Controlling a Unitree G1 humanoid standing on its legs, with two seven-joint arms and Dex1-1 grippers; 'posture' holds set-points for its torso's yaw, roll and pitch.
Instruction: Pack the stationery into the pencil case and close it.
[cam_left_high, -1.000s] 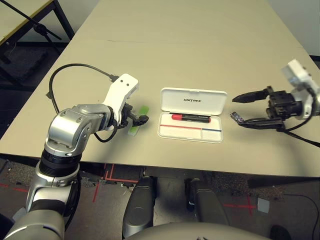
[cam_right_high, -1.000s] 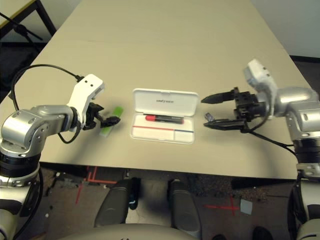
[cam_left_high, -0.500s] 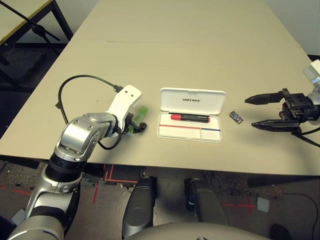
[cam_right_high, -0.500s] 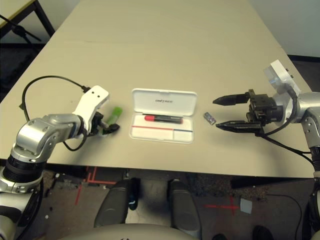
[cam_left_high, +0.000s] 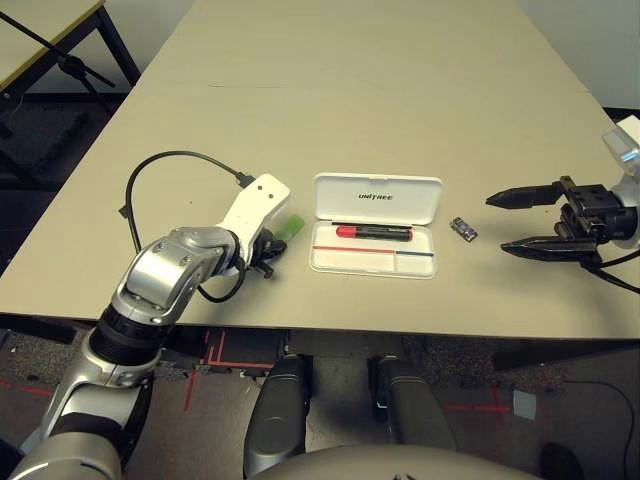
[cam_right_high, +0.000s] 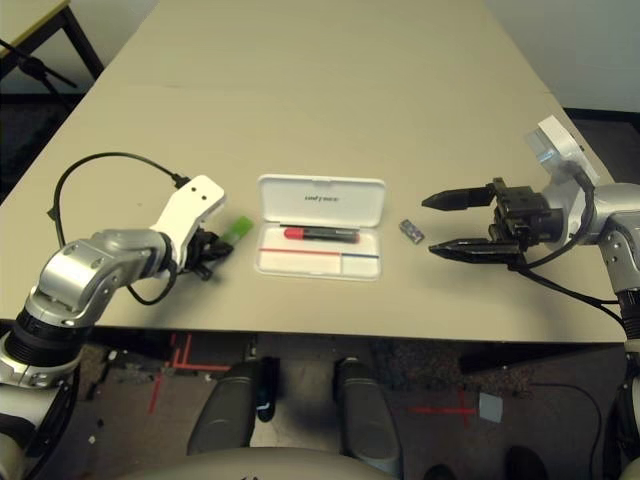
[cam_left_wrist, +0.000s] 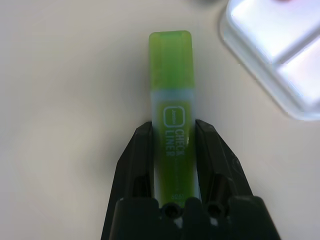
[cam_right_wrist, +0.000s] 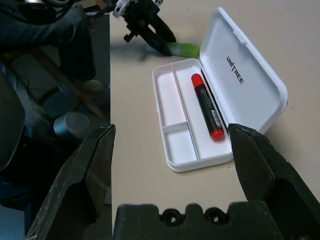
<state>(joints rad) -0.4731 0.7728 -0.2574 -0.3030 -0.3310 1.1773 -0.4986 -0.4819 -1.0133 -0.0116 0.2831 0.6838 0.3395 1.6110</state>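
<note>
The white pencil case (cam_left_high: 340, 192) lies open at the table's middle, lid folded back. A red marker (cam_left_high: 373, 232) rests in its tray. Left of the case, the light-green highlighter (cam_left_wrist: 170, 75) lies flat on the table, and my left gripper (cam_left_high: 270, 252) is shut on its rear half, a finger pressed to each side. A tiny dark grey piece (cam_left_high: 462, 229) sits on the table just right of the case. Further right, my right gripper (cam_left_high: 497, 224) hovers open, apart from the piece, fingers pointing toward the case.
A black cable (cam_left_high: 150, 165) loops over the table behind my left forearm. The table's front edge (cam_left_high: 350, 325) runs close below the case. Another table and a black stand (cam_left_high: 70, 60) are off the far left corner.
My left gripper has come down over the highlighter and its fingers have closed in on it. My right gripper has drawn back to the right, away from the dark piece, still open.
</note>
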